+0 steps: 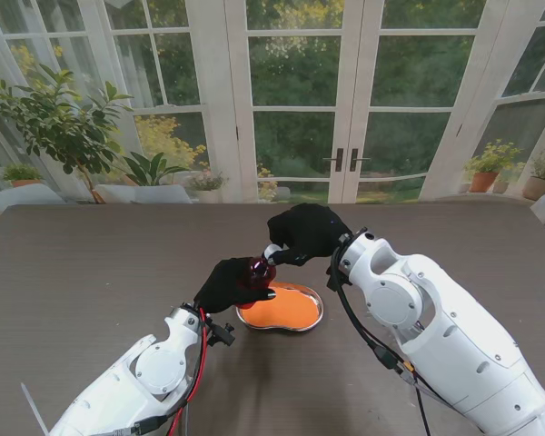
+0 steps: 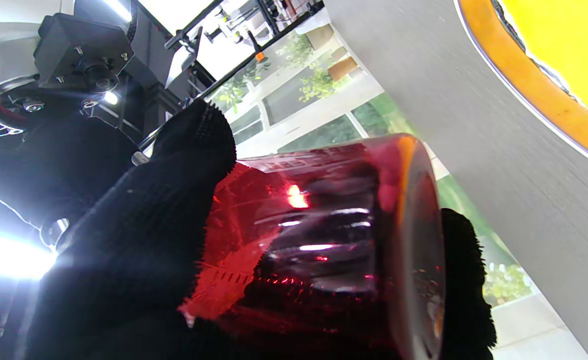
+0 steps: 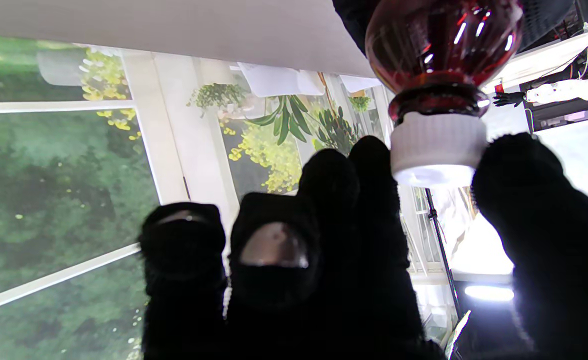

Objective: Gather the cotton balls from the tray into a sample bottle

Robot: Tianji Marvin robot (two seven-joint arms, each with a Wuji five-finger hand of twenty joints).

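Observation:
A dark red sample bottle [image 1: 260, 271] is lifted off the table, tilted, over the left end of the tray. My left hand [image 1: 229, 285] is shut around its body, and the left wrist view shows the bottle [image 2: 324, 235] wrapped by black-gloved fingers [image 2: 144, 240]. My right hand [image 1: 307, 232] reaches in from the right. Its thumb [image 3: 534, 220] and a finger [image 3: 374, 190] pinch the white cap [image 3: 436, 150] on the bottle's neck [image 3: 434, 100]. The orange kidney-shaped tray [image 1: 295, 313] lies nearer to me than the right hand. I cannot make out any cotton balls in it.
The tray's metal rim [image 2: 534, 95] sits on the grey-brown table [image 1: 91, 272], close beside the bottle's base. Potted plants [image 1: 64, 127] and glass doors stand beyond the table's far edge.

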